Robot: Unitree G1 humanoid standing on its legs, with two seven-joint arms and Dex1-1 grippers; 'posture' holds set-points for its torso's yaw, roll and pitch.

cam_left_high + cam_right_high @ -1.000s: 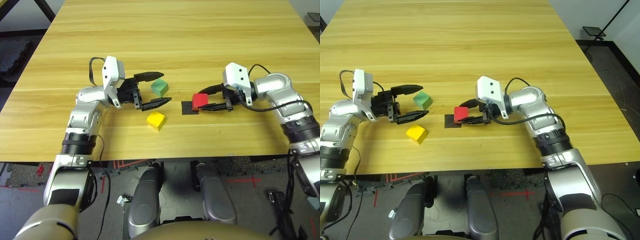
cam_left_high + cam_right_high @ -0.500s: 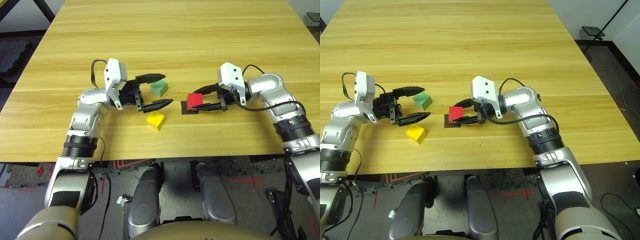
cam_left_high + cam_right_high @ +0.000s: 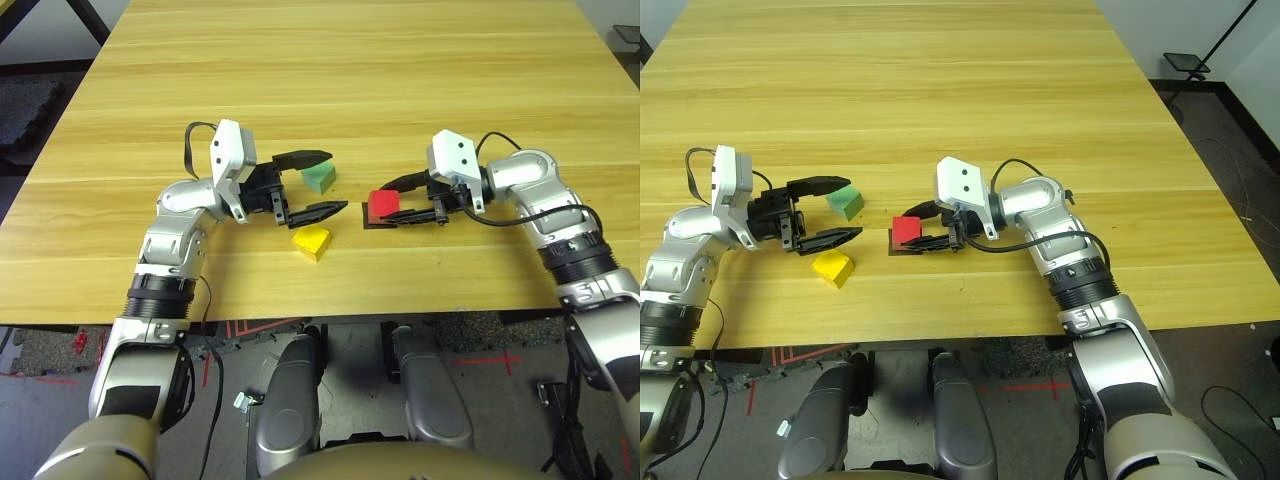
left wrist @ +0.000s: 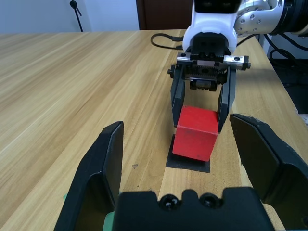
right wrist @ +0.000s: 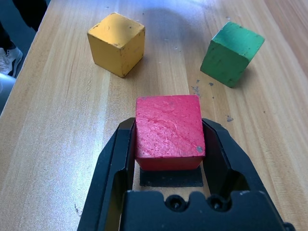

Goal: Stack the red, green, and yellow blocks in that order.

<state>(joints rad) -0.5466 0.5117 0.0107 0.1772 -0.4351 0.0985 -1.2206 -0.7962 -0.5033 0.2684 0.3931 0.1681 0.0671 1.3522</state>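
Jaws of our right gripper [image 3: 399, 203] grip the red block [image 3: 384, 204] over the black patch [image 5: 171, 178]. Our left gripper [image 3: 322, 184] gapes wide beside the green block [image 3: 318, 178]; the yellow block [image 3: 311, 241] lies near on the counter [image 3: 350, 70].

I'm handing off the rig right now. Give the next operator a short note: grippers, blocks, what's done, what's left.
Right gripper: shut on the red block, over the black patch.
Left gripper: open, empty, beside the green block.
Yellow block: alone on the table, nearer the robot than the green one.
Done: red gripped at the patch; nothing stacked yet.
Left: release red, put green on red, then yellow on green.
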